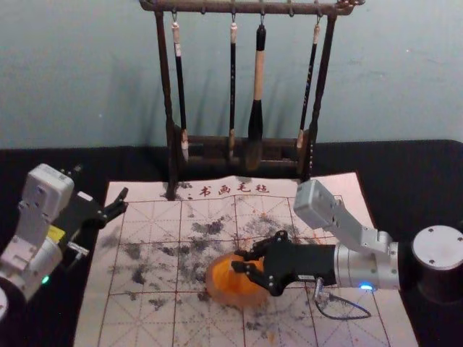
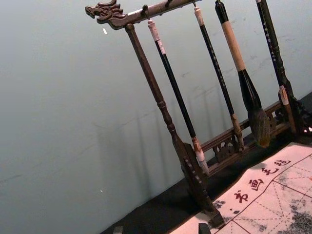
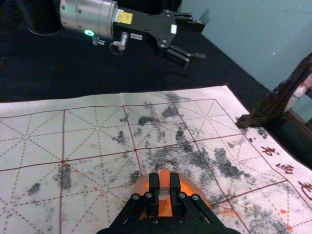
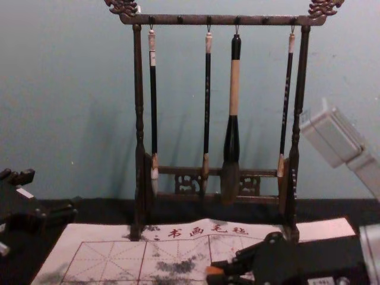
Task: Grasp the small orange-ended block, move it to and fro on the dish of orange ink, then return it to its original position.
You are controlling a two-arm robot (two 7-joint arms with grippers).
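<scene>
I have the right gripper (image 1: 244,261) positioned at the dish (image 1: 217,290) of orange ink, reaching in from the right. Its fingers are closed on the block (image 3: 164,190), which is gripped between the fingertips. The right wrist view gives me one orange end and a pale section on the block, with the dish directly behind it. I cannot tell whether the block touches the ink. The dish sits on the mat (image 1: 155,322), around and past the right gripper's fingertips.

The left gripper (image 1: 125,199) is parked near the mat's left edge, well apart from the dish. It is released, fingers spread, holding nothing.

Beyond both grippers stands the rack (image 1: 168,94); four brushes (image 1: 256,123) hang from its top bar.
</scene>
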